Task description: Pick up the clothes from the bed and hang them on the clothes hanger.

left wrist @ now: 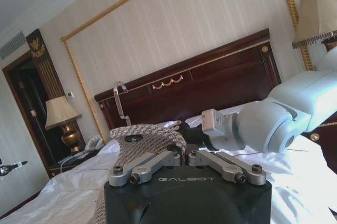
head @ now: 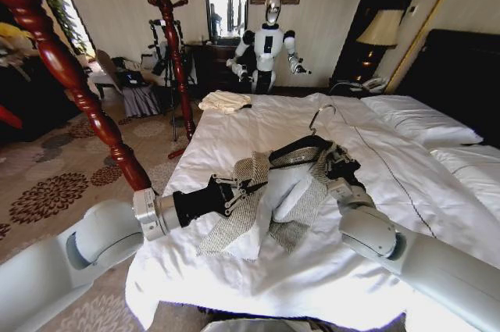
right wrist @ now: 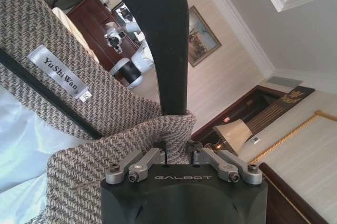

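1. The jacket (head: 269,199) is lifted a bit off the bed (head: 406,183), roughly mid-mattress, already draped over the black hanger (head: 308,144). The hanger's metal hook (head: 319,117) pokes up toward the far side of the bed.
2. The left gripper (head: 238,191) comes in from the jacket's foot-of-bed side and is pinched closed on the knit at its left edge; in the left wrist view the fabric bunches right at its jaws.
3. The right gripper (right wrist: 179,155) sits on the jacket's other side, by the collar, clamped narrow on the knit right where the hanger's broad arm (right wrist: 158,34) meets it.
4. Key thing, I reckon: the hanger's long axis runs between the two grippers, and the right one is nearer the hook, so it's better placed to carry it.
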Robot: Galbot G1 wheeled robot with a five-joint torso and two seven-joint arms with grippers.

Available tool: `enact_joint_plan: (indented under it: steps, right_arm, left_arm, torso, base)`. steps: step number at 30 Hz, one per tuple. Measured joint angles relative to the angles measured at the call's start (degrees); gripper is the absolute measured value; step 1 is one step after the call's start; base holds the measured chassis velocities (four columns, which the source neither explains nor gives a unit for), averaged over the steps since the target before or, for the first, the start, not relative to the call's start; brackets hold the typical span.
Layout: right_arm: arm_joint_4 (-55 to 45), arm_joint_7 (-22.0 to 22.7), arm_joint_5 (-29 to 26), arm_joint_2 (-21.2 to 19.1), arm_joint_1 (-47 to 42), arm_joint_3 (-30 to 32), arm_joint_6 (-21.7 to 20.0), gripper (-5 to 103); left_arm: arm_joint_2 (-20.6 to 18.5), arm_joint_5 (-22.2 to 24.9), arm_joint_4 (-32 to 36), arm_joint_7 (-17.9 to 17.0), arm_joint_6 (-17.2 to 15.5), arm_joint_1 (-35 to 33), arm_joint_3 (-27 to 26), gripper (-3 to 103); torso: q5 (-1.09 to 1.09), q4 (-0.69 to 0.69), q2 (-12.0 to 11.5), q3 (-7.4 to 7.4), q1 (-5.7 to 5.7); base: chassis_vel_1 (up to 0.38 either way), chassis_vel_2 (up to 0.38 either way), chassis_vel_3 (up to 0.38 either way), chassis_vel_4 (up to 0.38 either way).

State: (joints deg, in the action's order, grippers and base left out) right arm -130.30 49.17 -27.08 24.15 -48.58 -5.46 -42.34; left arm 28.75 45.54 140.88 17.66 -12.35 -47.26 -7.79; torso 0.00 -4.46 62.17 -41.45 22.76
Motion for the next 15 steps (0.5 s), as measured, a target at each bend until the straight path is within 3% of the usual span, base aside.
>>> enact_joint_plan:
  steps: [3, 5, 9, 10, 15]
  right_arm:
    - [-0.12, -0.09, -0.57, 0.83, 0.14, -0.58, 0.10, 18]
    - [-0.33, -0.31, -0.95, 1.09, 0.25, -0.53, 0.73, 18]
    - [-1.98, -1.34, -3.33, 1.76, 1.12, 0.84, 3.98, 18]
    - [-1.98, -1.34, -3.33, 1.76, 1.12, 0.84, 3.98, 18]
    - [-3.85, -1.37, -9.68, 3.69, 4.67, 1.20, 6.17, 18]
  left_arm:
    - [0.62, -1.44, -0.24, -1.96, 0.11, -0.98, 1.15, -2]
    - [0.88, -2.38, -0.50, -2.37, 0.19, -2.31, 1.18, 2]
    - [1.79, -6.90, -1.80, -0.72, 0.88, -6.56, 0.79, 17]
    - [1.79, -6.90, -1.80, -0.72, 0.88, -6.56, 0.79, 17]
    - [2.54, -10.69, -2.40, 0.72, 1.44, -8.65, 1.29, 39]
  torso:
    - [0.01, -0.02, 0.00, 0.00, 0.00]
    - [0.01, -0.01, 0.00, 0.00, 0.00]
    - [-0.01, 0.01, 0.00, 0.00, 0.00]
    - [-0.01, 0.01, 0.00, 0.00, 0.00]
    - [0.00, 0.00, 0.00, 0.00, 0.00]
  base:
    - [0.000, 0.000, 0.000, 0.000]
    - [0.000, 0.000, 0.000, 0.000]
    - [0.000, 0.000, 0.000, 0.000]
    - [0.000, 0.000, 0.000, 0.000]
    - [0.000, 0.000, 0.000, 0.000]
